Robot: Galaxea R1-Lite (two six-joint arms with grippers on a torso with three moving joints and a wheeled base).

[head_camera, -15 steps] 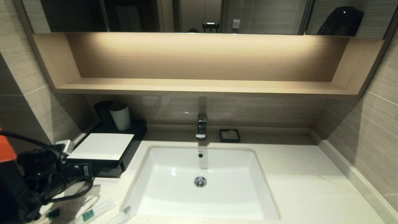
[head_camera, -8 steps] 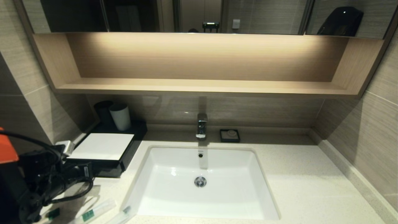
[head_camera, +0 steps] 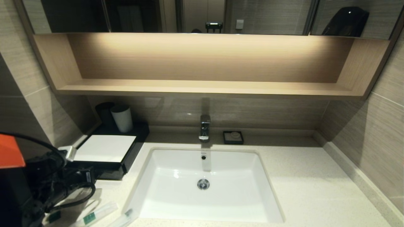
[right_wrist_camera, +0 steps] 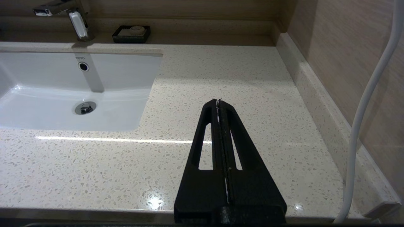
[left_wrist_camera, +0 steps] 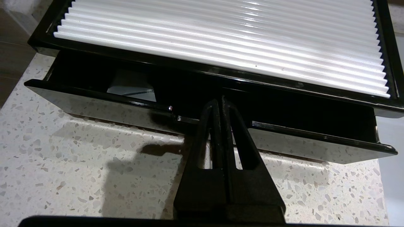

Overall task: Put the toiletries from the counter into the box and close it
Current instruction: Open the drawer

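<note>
The box [head_camera: 104, 148] stands on the counter [head_camera: 303, 183] left of the sink, dark with a white top panel [left_wrist_camera: 221, 34]. Its drawer [left_wrist_camera: 101, 108] is pulled a little way out, and a whitish packet [left_wrist_camera: 131, 90] lies inside. My left gripper [left_wrist_camera: 219, 102] is shut at the middle of the drawer's front rim, where a notch is cut out. In the head view the left arm [head_camera: 47, 183] covers the box's front. Toiletries lie on the counter's near left: a packet with a green label [head_camera: 96, 215], another [head_camera: 124, 217] and one partly under the arm [head_camera: 53, 217]. My right gripper [right_wrist_camera: 218, 101] is shut and empty.
The white sink [head_camera: 205, 186] with its tap [head_camera: 204, 127] takes the middle. A light grey cup [head_camera: 122, 118] and a dark cup stand behind the box. A black soap dish [head_camera: 233, 137] sits at the back. The right gripper hovers over bare counter [right_wrist_camera: 252, 78] near the side wall.
My left arm has hardly moved, still at the box's front. The packets and the right arm have not moved.
</note>
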